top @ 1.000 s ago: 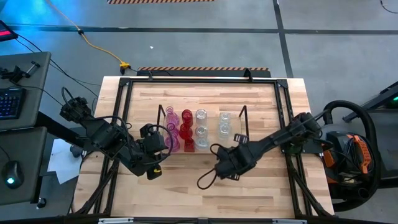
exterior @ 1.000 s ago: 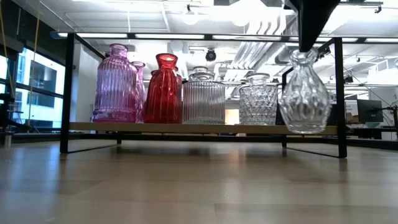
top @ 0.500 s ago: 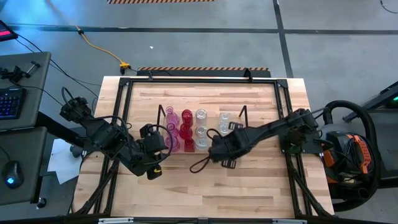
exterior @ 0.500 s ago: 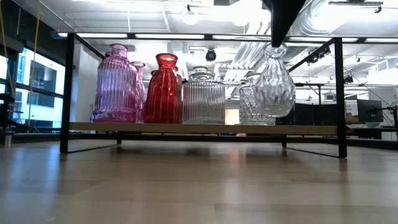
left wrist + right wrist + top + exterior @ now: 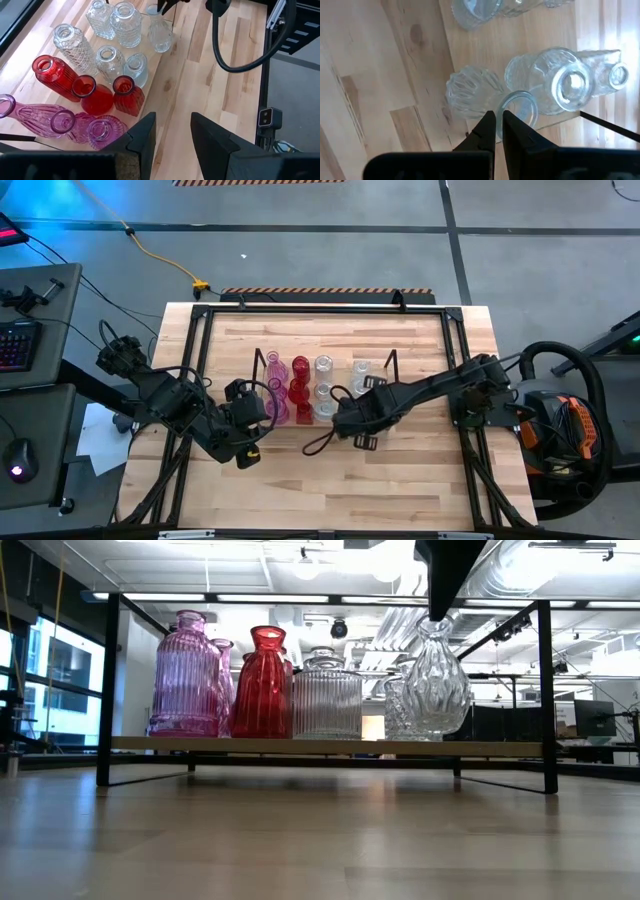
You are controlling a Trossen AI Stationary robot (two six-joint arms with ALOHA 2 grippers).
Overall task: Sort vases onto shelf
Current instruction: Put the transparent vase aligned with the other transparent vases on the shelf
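The shelf (image 5: 340,385) is a light-wood board with dark wire ends, standing mid-table. On it stand pink vases (image 5: 273,365), red vases (image 5: 300,375) and clear vases (image 5: 323,370) in rows. My right gripper (image 5: 338,416) is at the shelf's near edge, shut on a clear ribbed vase (image 5: 435,680). That vase hangs just above the board (image 5: 300,746), in front of a clear faceted vase (image 5: 395,705). My left gripper (image 5: 172,125) hovers open by the shelf's left end, above the pink vases (image 5: 75,125), holding nothing. My right gripper pinches the clear vase's mouth rim (image 5: 503,106) between its two fingers, one finger inside the mouth and one outside. The fingers come from above, pointing steeply down. The vase hangs upright below them, its base lifted clear over the shelf's near edge (image 5: 167,55).
Dark frame rails (image 5: 200,360) run along the table's left, right and far sides. Bare wood (image 5: 400,470) lies between the shelf and the near edge. A loose black cable (image 5: 320,442) loops out from my right arm in the air above that wood.
My right gripper has carried the clear vase toward the table's left and far side, from off the shelf's near right corner to its near edge, rising a little. The vase has stayed upright. Most of the move came early; it has nearly stopped.
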